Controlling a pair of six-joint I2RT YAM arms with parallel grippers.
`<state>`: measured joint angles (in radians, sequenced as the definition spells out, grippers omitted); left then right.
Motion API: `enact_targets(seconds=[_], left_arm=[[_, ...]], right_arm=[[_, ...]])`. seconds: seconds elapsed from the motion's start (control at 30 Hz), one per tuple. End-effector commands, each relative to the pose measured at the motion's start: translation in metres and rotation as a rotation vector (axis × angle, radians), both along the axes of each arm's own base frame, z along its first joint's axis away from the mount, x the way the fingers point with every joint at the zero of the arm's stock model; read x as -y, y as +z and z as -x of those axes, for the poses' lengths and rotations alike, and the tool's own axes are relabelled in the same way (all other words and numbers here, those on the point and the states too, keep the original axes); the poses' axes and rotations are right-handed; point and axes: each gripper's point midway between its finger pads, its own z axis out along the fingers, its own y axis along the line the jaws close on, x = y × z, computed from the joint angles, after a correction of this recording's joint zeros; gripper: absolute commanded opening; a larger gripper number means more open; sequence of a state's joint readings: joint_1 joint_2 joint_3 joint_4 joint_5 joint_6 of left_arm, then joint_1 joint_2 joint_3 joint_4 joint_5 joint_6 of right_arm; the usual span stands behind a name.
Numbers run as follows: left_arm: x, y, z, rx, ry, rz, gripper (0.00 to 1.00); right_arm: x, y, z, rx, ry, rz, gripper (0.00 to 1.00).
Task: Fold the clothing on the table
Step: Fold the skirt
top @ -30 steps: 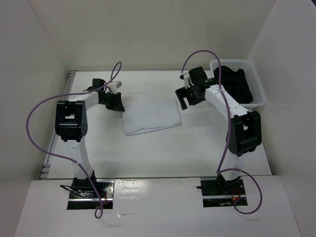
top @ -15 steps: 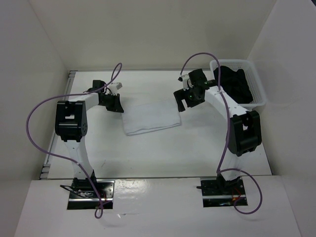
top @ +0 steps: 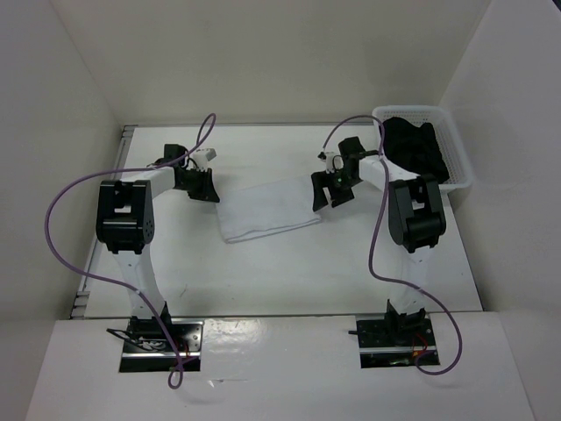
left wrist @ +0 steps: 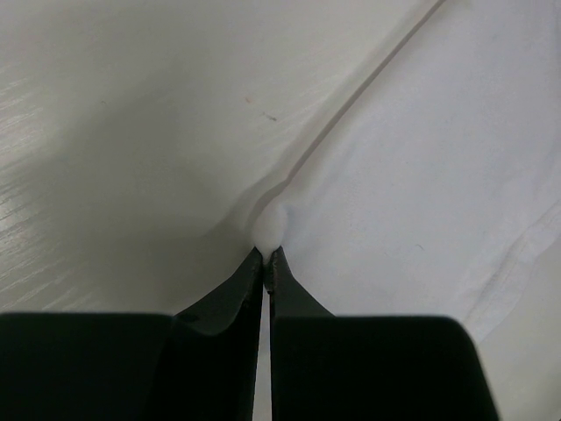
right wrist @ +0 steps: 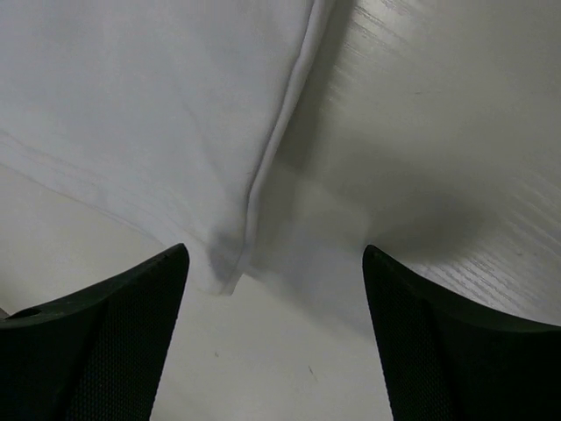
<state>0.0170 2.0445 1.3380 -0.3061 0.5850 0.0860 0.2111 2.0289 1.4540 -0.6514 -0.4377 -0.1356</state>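
White thin-fabric garment (top: 267, 209) lies seemingly part-folded on the flat white bench (top: 263, 272). Your left hand (left wrist: 266, 257) pinches its left edge tight; right hand (right wrist: 276, 263) gapes over the right corner, empty. Folds remain.

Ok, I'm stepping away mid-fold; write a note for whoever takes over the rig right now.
Left gripper: shut, pinching the left edge of the white garment.
Right gripper: open, low over its right corner, holding nothing.
The garment lies flat on the table between the arms; a black garment sits in the mesh basket, far right.
Done: left grip made. Left: right grip, then the fold.
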Motion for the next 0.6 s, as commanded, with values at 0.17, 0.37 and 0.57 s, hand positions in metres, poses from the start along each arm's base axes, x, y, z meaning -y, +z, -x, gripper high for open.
enact_targets(seconds=[0.17,0.37,0.57], left_arm=[[-0.003,-0.012,0.027,-0.096,0.001,-0.032,0.06],[-0.003,-0.012,0.027,-0.09,-0.005,-0.035,0.06],[-0.003,-0.012,0.027,-0.09,-0.005,-0.035,0.06]], right_arm=[[-0.009,0.008,-0.041,0.085,0.01,-0.102,0.78],[-0.015,-0.002,-0.048,0.062,0.02,-0.125,0.72],[-0.018,-0.01,-0.054,0.045,0.034,-0.138,0.63]])
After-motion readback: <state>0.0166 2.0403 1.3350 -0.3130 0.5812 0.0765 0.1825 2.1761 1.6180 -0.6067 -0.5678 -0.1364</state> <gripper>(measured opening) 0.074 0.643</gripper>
